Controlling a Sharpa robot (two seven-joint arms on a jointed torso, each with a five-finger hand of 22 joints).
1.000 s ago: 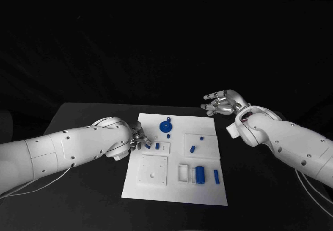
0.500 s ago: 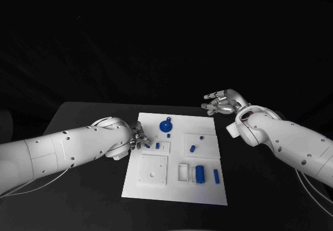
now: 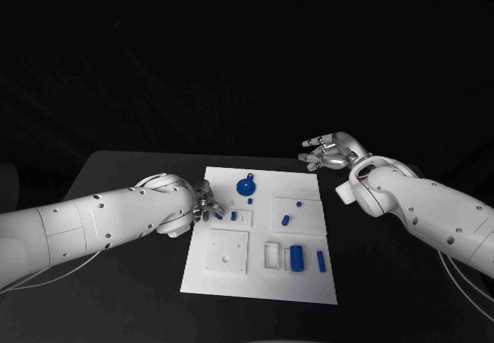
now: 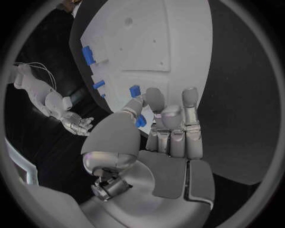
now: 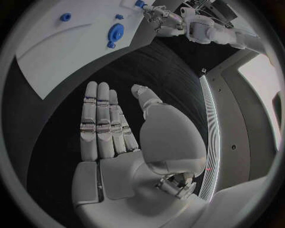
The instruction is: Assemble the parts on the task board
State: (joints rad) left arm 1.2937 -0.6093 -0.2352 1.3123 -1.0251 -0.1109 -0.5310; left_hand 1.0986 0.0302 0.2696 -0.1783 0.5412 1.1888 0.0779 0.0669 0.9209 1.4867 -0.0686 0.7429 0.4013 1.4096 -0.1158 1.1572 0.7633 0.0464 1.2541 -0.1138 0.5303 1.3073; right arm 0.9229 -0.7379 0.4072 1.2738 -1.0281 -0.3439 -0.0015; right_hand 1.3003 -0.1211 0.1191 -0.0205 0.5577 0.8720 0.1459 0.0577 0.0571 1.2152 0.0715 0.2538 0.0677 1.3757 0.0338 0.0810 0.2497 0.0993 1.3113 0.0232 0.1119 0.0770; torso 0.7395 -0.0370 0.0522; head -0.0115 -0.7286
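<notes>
Left robot hand (image 3: 206, 202) at task board (image 3: 309, 286); black table (image 3: 123, 286) beneath.

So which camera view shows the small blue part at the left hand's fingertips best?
The left wrist view: the small blue part sits just beyond the left hand. The head view shows it tiny; the right wrist view barely.

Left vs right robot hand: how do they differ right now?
The left robot hand is at the task board's left edge, fingertips on a small blue part; the right robot hand hovers beyond the board's far right corner, holding nothing. Left fingers curl toward the thumb; right fingers lie straight and apart. Both are silver on white arms.
</notes>
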